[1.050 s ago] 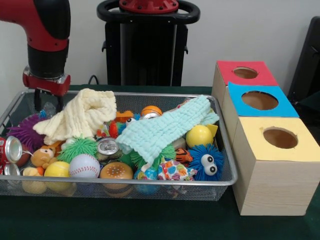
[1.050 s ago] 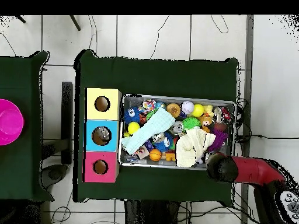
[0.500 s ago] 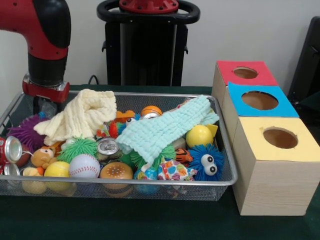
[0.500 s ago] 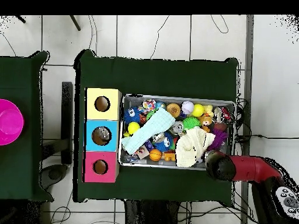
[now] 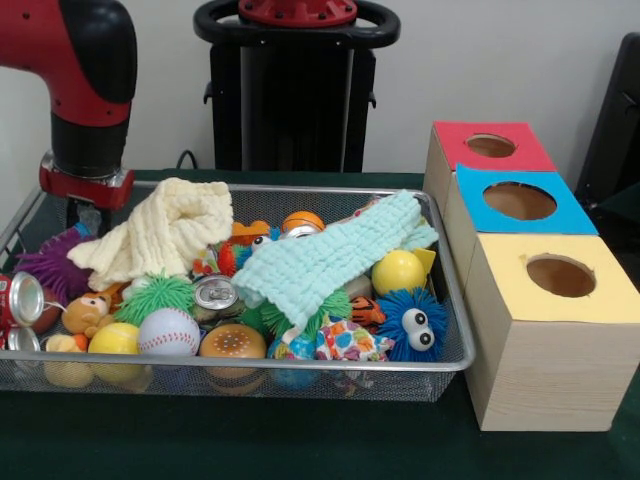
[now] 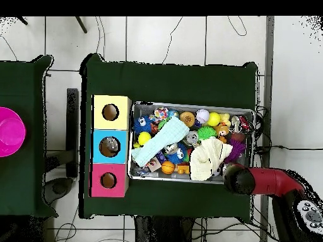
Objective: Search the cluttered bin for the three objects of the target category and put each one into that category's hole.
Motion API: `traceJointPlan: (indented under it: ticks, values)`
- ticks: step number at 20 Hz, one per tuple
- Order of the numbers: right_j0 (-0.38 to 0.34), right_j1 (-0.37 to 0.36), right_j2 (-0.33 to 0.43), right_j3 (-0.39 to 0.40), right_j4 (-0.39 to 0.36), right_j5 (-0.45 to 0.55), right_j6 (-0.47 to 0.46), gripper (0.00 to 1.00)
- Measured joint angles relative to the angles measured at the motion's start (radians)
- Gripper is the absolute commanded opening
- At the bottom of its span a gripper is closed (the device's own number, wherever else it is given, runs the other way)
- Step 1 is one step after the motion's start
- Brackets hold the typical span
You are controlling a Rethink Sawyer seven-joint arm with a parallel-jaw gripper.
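The claw [image 5: 88, 212] has lowered slightly at the bin's [image 5: 300, 366] far corner; its grip cannot be told, nothing visibly retrieved.

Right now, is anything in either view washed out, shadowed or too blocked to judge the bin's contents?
Front view: even light, a bright glint on the silver can top, and the gripper is half hidden behind the purple spiky toy and cream cloth. Overhead view: the white floor is bright, the toys are tiny, and the arm covers the gripper.
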Motion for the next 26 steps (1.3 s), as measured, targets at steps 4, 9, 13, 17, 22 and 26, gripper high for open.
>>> traceJointPlan:
  ticks: [4,9,13,17,22,26]
  values:
    - [0.006,0.001,-0.005,-0.003,0.0,0.0,0.0,0.0]
    - [0.01,0.003,-0.009,-0.005,0.0,0.0,0.0,0.0]
    - [0.01,-0.003,-0.008,-0.004,0.0,0.001,0.0,0.0]
    - [0.016,-0.027,-0.008,-0.002,0.01,0.022,0.0,0.0]
    - [0.034,-0.094,-0.002,-0.002,0.049,0.109,0.0,0.0]
    - [0.043,-0.13,0.014,-0.002,0.073,0.155,0.0,0.0]
